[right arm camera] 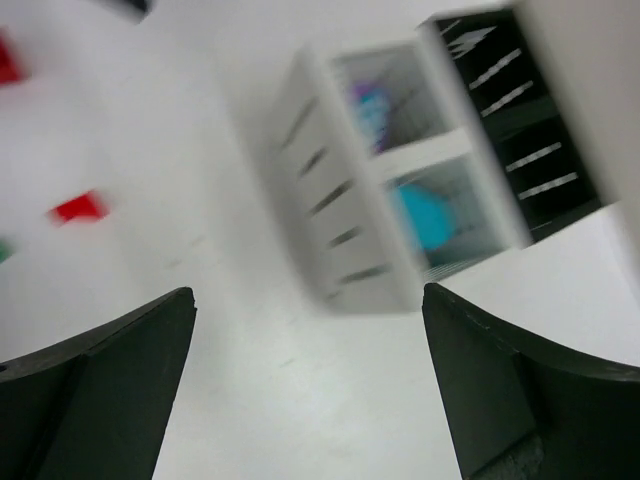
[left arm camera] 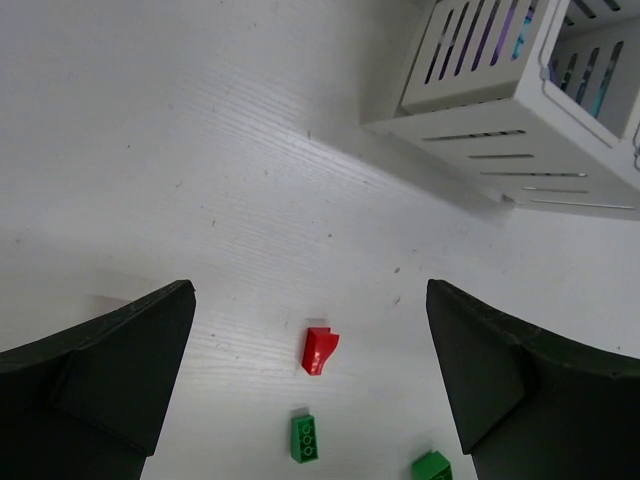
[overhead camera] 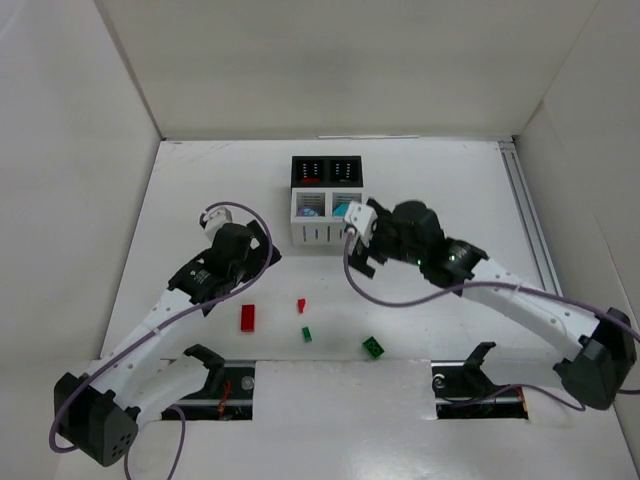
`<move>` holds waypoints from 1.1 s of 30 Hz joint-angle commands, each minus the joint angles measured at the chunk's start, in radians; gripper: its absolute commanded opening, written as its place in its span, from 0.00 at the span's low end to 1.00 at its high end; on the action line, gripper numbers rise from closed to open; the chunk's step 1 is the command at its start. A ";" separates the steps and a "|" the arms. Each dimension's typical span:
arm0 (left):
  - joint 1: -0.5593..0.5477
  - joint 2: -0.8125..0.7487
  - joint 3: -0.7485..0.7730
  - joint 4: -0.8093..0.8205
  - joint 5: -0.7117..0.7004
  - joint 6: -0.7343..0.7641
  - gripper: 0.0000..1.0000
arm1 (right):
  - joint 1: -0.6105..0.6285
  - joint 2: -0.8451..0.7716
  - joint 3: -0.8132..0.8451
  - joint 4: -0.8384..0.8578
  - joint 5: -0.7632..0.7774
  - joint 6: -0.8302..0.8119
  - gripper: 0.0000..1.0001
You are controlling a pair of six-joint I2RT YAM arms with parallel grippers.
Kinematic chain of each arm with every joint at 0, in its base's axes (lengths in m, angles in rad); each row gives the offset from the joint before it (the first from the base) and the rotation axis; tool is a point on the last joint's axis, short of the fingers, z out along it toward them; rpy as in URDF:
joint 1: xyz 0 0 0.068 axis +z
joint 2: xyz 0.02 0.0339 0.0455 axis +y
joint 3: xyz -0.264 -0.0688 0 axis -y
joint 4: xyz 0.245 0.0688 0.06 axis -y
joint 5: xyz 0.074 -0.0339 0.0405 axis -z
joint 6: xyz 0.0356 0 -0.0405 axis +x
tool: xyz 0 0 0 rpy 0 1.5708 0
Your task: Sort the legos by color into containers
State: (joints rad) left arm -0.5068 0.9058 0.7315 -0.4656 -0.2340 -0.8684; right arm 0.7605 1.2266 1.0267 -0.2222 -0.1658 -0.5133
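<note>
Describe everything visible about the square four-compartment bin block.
The square plastic bin block stands upright on the white table, far centre. Two black compartments with dotted markings sit behind two white slatted ones. The left white one holds purple and cyan pieces, the right a cyan piece. The right arm's open fingers hover by its near right corner, not visibly touching.

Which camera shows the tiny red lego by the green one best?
Left wrist view: the tiny red lego is close and sharp. The top view shows just a speck; the right wrist view, only blurry red smudges.
</note>
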 commanded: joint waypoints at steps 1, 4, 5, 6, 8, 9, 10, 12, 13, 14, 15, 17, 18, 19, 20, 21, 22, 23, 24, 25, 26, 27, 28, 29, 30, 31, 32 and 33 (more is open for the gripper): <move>-0.006 -0.005 -0.036 -0.004 0.001 -0.020 1.00 | 0.085 -0.088 -0.201 -0.018 0.051 0.177 1.00; -0.006 0.005 -0.046 -0.004 0.001 -0.020 1.00 | 0.160 -0.130 -0.344 -0.039 0.063 0.307 1.00; -0.006 0.005 -0.046 -0.004 0.012 -0.020 1.00 | 0.178 -0.130 -0.371 -0.039 0.072 0.335 1.00; -0.006 0.014 -0.046 0.007 0.012 -0.020 1.00 | 0.216 -0.130 -0.395 -0.039 0.072 0.360 1.00; -0.006 0.015 -0.046 0.018 0.022 -0.020 1.00 | 0.261 -0.118 -0.419 -0.029 0.092 0.421 1.00; -0.006 0.015 -0.056 0.018 0.022 -0.020 1.00 | 0.296 -0.101 -0.431 -0.029 0.103 0.449 1.00; -0.006 0.015 -0.057 0.018 0.022 -0.020 1.00 | 0.310 -0.092 -0.432 -0.029 0.113 0.461 1.00; -0.006 0.015 -0.057 0.027 0.032 -0.020 1.00 | 0.321 -0.073 -0.432 -0.020 0.124 0.484 1.00; -0.006 0.015 -0.066 0.027 0.032 -0.020 1.00 | 0.335 -0.064 -0.442 -0.020 0.124 0.493 1.00; -0.006 0.015 -0.066 0.027 0.032 -0.020 1.00 | 0.335 -0.046 -0.451 -0.020 0.124 0.522 1.00; -0.006 0.015 -0.066 0.016 0.032 -0.020 1.00 | 0.345 -0.045 -0.451 -0.011 0.112 0.536 1.00; -0.006 0.015 -0.066 0.006 0.032 -0.020 1.00 | 0.361 -0.032 -0.474 -0.034 0.101 0.583 1.00; -0.006 0.015 -0.057 0.005 0.032 -0.020 1.00 | 0.361 -0.032 -0.475 -0.051 0.101 0.605 1.00; -0.006 0.015 -0.057 -0.004 0.032 -0.020 1.00 | 0.373 -0.032 -0.485 -0.069 0.126 0.624 0.99; -0.006 0.005 -0.057 -0.004 0.032 -0.020 1.00 | 0.382 -0.042 -0.494 -0.098 0.136 0.643 0.97; -0.006 0.005 -0.057 -0.004 0.032 -0.020 1.00 | 0.382 -0.061 -0.514 -0.109 0.137 0.680 0.95; -0.006 0.005 -0.057 -0.013 0.032 -0.020 1.00 | 0.382 -0.070 -0.525 -0.109 0.146 0.693 0.93; -0.006 0.005 -0.057 -0.013 0.032 -0.020 1.00 | 0.382 -0.081 -0.534 -0.118 0.146 0.705 0.87; -0.015 0.005 -0.057 -0.013 0.032 -0.020 1.00 | 0.382 -0.099 -0.556 -0.118 0.146 0.717 0.82; -0.015 -0.004 -0.066 -0.013 0.032 -0.029 1.00 | 0.382 -0.108 -0.565 -0.109 0.146 0.728 0.76; -0.015 -0.004 -0.066 -0.013 0.032 -0.029 1.00 | 0.382 -0.108 -0.565 -0.109 0.146 0.728 0.70; -0.015 -0.004 -0.066 -0.013 0.032 -0.029 1.00 | 0.382 -0.121 -0.574 -0.109 0.146 0.728 0.54; -0.015 -0.013 -0.066 -0.013 0.032 -0.029 1.00 | 0.382 -0.121 -0.574 -0.109 0.156 0.728 0.49; -0.015 -0.013 -0.066 -0.013 0.032 -0.029 1.00 | 0.382 -0.131 -0.562 -0.109 0.181 0.719 0.44; -0.015 -0.013 -0.066 -0.013 0.032 -0.029 1.00 | 0.382 -0.131 -0.562 -0.109 0.190 0.707 0.35; -0.015 -0.013 -0.066 -0.013 0.032 -0.029 1.00 | 0.382 -0.131 -0.525 -0.100 0.190 0.670 0.32; -0.015 -0.013 -0.066 -0.013 0.032 -0.029 1.00 | 0.382 -0.131 -0.504 -0.100 0.210 0.648 0.30; -0.015 -0.013 -0.066 -0.013 0.041 -0.029 1.00 | 0.382 -0.131 -0.479 -0.100 0.233 0.624 0.28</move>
State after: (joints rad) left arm -0.5159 0.9157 0.6777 -0.4702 -0.2012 -0.8894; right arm 1.1358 1.1126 0.4713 -0.3332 0.0040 0.1566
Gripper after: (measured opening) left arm 0.997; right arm 0.431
